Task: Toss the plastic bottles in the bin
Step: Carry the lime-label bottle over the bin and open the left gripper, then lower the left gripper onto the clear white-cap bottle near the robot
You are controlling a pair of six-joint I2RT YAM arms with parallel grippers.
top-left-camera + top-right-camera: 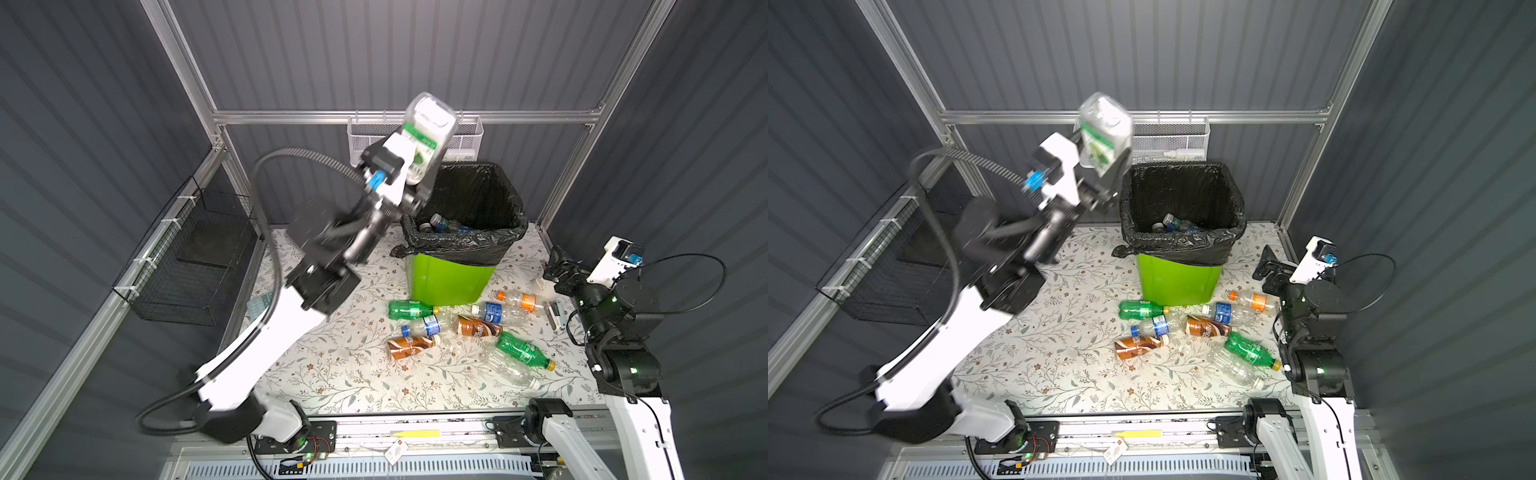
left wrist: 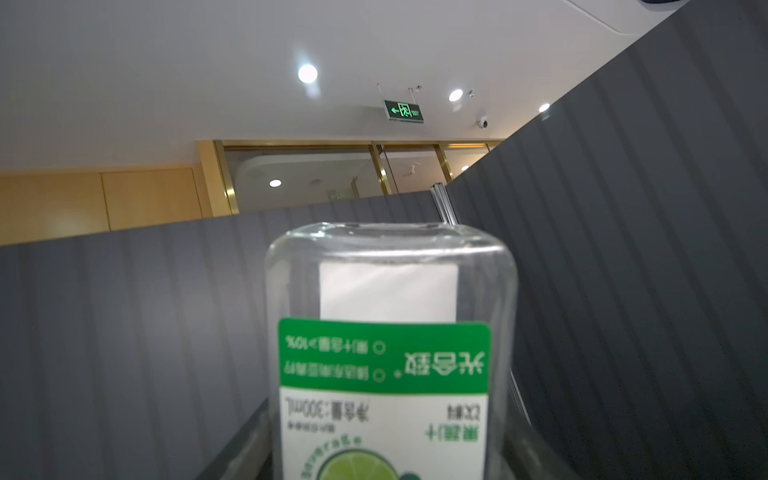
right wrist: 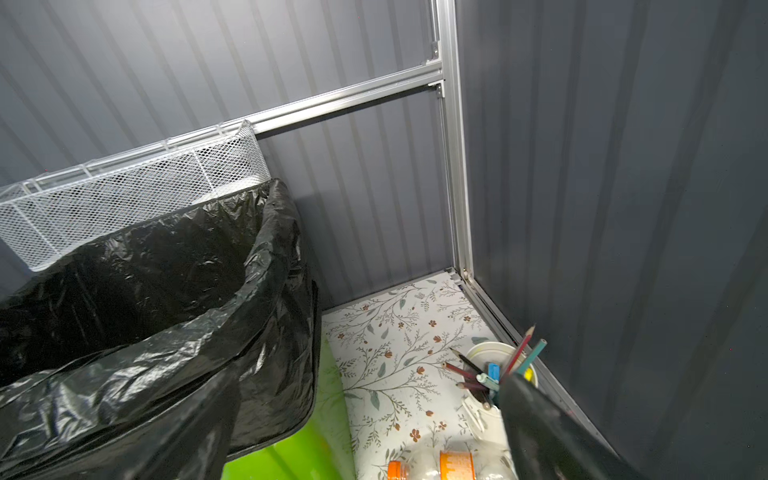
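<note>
My left gripper (image 1: 415, 168) is raised beside the left rim of the bin (image 1: 451, 282), opening around a clear plastic bottle (image 1: 428, 129) with a green and white label, its base pointing up. In the left wrist view that bottle (image 2: 386, 332) fills the space between the fingers. The bright-green bin has a black bag with bottles (image 1: 442, 223) inside. Several bottles lie on the flowered table in front of it, among them a green one (image 1: 409, 309), a brown one (image 1: 411, 347) and an orange-labelled one (image 1: 521, 300). My right gripper (image 1: 557, 266) stands open and empty, right of the bin.
A white mesh basket (image 1: 465, 141) hangs on the back wall behind the bin. A black wire basket (image 1: 195, 257) hangs on the left wall. A white cup of pencils (image 3: 498, 374) stands in the far right corner, close to my right gripper. Another clear bottle (image 1: 259, 303) lies behind the left arm.
</note>
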